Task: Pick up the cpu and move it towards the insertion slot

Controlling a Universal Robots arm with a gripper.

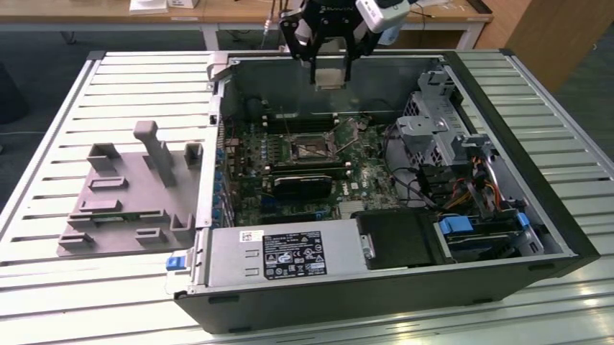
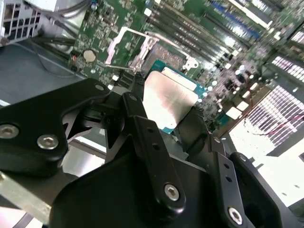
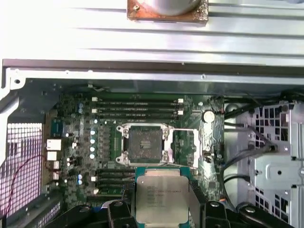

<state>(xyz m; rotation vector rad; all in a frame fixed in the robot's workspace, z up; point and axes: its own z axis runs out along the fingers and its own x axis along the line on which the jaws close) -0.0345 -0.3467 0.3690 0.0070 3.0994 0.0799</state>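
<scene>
One open case (image 1: pixel 403 287) lies on its side on a slatted table (image 1: pixel 57 172), its green board (image 1: pixel 251 154) facing up. Just beside the case, at the exterior view's left, a grey fixture (image 1: pixel 125 190) sits on the slats. Within the case, a silver power supply (image 1: pixel 278 259) fills the near edge and a drive cage (image 1: pixel 436 126) stands at the exterior view's right. A black heatsink (image 1: pixel 299 187) sits on the board near the slot (image 1: pixel 312 146), whose metal frame stands open around a dark centre, seen also in the first wrist view (image 3: pixel 145 145) and the second wrist view (image 2: pixel 164 57). Above the far wall of the case hangs the gripper (image 1: pixel 329 75), its black fingers (image 2: pixel 147 137) clamped on the cpu (image 1: pixel 329 77). The cpu is held in the air, apart from the slot; its silvery top with pale green edge shows in both wrist views (image 2: pixel 168 97) (image 3: pixel 161 197).
</scene>
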